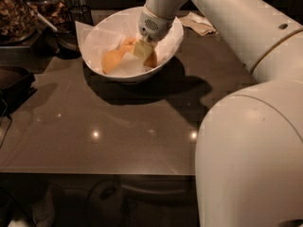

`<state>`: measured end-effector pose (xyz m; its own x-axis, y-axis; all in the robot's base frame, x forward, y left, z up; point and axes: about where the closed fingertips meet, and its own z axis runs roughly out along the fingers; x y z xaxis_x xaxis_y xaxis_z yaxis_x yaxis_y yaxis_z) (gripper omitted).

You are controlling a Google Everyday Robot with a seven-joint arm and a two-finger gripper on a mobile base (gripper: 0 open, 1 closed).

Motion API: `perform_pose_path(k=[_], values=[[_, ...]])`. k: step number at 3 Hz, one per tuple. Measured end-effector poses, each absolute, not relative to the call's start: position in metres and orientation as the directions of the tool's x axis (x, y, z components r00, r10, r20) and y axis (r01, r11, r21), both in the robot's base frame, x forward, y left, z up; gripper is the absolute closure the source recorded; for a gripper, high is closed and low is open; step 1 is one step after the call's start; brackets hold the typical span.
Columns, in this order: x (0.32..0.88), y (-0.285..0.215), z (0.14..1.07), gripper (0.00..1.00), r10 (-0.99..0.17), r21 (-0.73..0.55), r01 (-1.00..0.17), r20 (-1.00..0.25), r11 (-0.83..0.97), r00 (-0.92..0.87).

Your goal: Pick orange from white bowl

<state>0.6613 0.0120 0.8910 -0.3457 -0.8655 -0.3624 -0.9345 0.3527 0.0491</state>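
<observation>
The white bowl (pixel 170 48), lined with white paper, stands at the far middle of the dark counter. Pale yellow-orange oranges lie in it: one at the left (pixel 112 59), others partly hidden behind the gripper. My gripper (pixel 143 49) reaches down into the bowl from the upper right, its tip among the oranges at the right side of the pile. The white arm covers the right half of the view.
Dark glass jars (pixel 14 13) with brown contents stand at the far left, with a dark container (pixel 71 39) beside the bowl. A crumpled paper napkin (pixel 199 23) lies behind the bowl at the right. A dark tray (pixel 14 82) sits at the left edge.
</observation>
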Motion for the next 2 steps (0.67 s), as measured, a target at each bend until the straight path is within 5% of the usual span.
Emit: perform_pose_path(k=[2], values=[[0.645,0.004,0.936,1.00,-0.807,0.061,-0.952,-0.514,0.301,-0.289]])
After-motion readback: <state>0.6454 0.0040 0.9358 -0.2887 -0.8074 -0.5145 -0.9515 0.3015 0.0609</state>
